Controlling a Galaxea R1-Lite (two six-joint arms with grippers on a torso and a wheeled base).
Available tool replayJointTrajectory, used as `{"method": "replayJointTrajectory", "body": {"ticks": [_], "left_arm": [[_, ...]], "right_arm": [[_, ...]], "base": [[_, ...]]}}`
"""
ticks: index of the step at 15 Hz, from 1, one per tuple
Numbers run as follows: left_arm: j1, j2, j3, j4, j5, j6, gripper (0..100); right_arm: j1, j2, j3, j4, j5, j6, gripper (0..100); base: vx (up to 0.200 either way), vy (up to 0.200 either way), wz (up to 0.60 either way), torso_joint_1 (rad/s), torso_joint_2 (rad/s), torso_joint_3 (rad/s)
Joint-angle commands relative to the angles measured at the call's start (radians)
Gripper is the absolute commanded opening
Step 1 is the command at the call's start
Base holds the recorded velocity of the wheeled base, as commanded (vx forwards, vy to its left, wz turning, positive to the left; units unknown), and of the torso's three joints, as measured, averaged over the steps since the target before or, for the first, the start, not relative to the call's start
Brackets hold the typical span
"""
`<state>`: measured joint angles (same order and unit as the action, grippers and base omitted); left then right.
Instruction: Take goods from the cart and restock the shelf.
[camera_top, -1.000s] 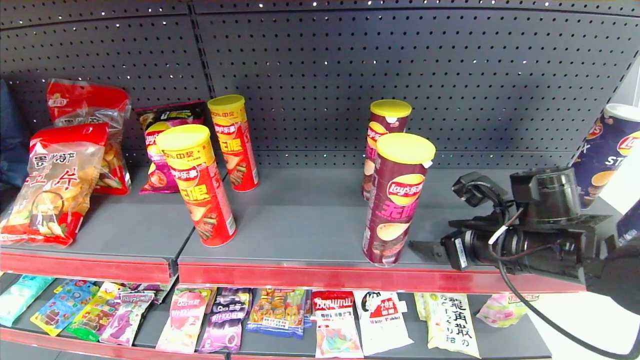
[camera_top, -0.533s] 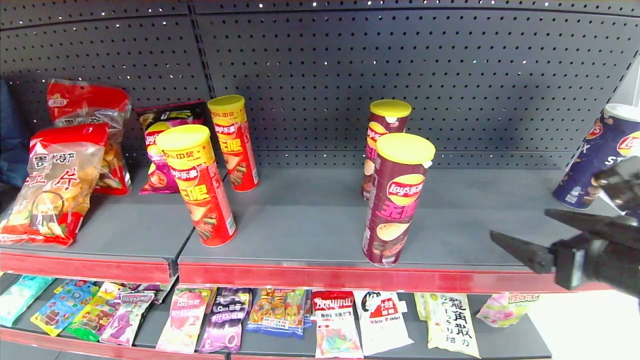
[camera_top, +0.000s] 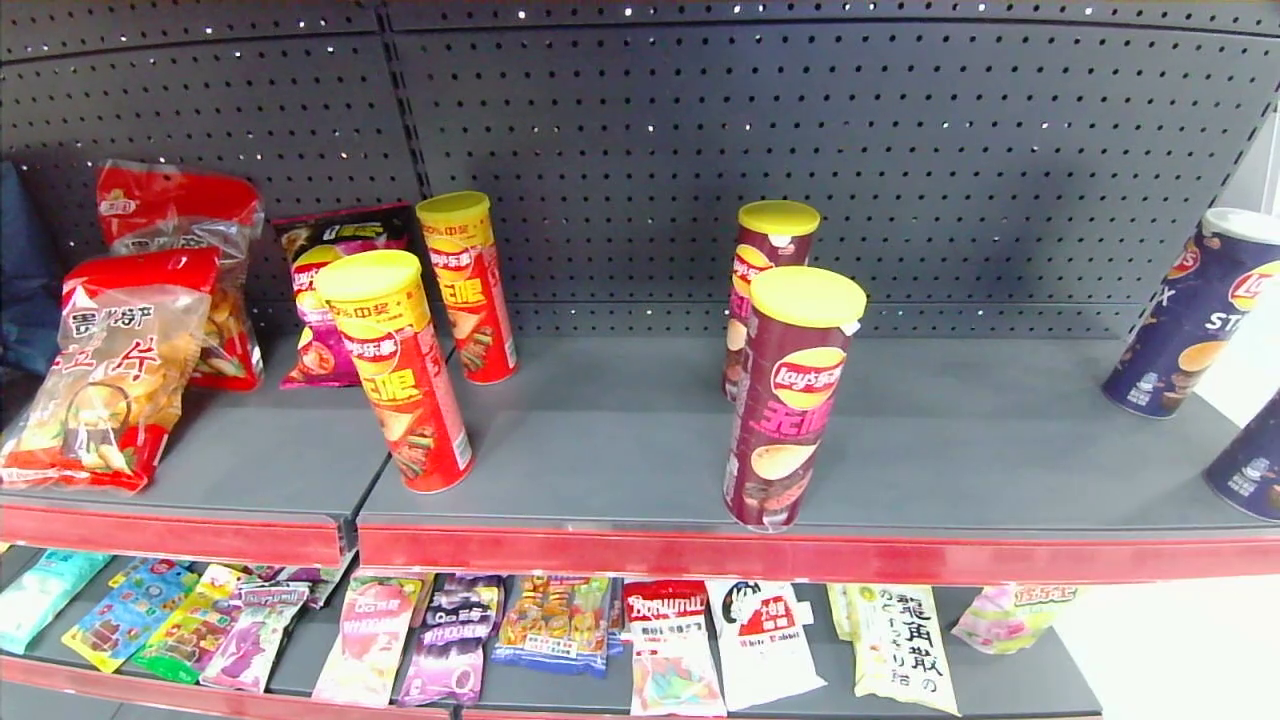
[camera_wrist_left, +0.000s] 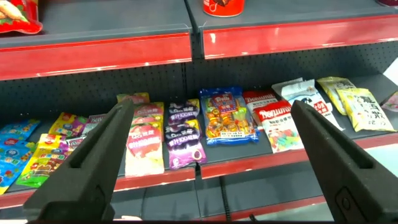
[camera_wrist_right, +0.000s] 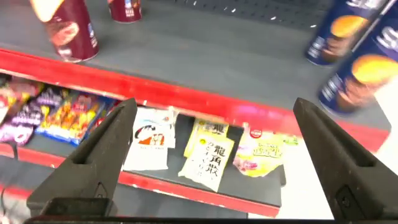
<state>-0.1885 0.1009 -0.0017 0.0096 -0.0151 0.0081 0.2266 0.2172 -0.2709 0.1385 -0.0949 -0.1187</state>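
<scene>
On the grey upper shelf (camera_top: 620, 440) stand two red chip cans (camera_top: 395, 370), two maroon chip cans (camera_top: 795, 395) and two dark blue chip cans (camera_top: 1190, 315) at the far right. My left gripper (camera_wrist_left: 211, 106) is open and empty, below the shelf's red front edge (camera_wrist_left: 186, 50), facing the lower shelf's candy bags (camera_wrist_left: 227, 118). My right gripper (camera_wrist_right: 214, 102) is open and empty too, off the shelf's front edge (camera_wrist_right: 186, 93). From there the maroon cans (camera_wrist_right: 68, 28) and the blue cans (camera_wrist_right: 348, 62) are in sight.
Snack bags (camera_top: 110, 380) lie at the upper shelf's left end against the pegboard back wall (camera_top: 800, 150). Several flat candy and snack packets (camera_top: 670, 640) fill the lower shelf. Bare shelf surface lies between the maroon and blue cans (camera_top: 980, 440).
My right arm, which was beside the front maroon can, has drawn back to the right and left the head view, uncovering the blue cans. The cans have not moved.
</scene>
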Motion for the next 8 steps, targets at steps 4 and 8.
{"method": "replayJointTrajectory", "body": {"ticks": [4,8], "left_arm": [[0.0,0.0,-0.001,0.0,0.0,0.0,100],[0.0,0.0,-0.001,0.0,0.0,0.0,100]], "right_arm": [[-0.012,-0.119,0.271,-0.142,0.138,0.074,100],[-0.266,-0.145,0.271,-0.14,0.104,0.096,100]], "base": [[0.0,0.0,0.0,0.0,0.0,0.0],[0.0,0.0,0.0,0.0,0.0,0.0]]}}
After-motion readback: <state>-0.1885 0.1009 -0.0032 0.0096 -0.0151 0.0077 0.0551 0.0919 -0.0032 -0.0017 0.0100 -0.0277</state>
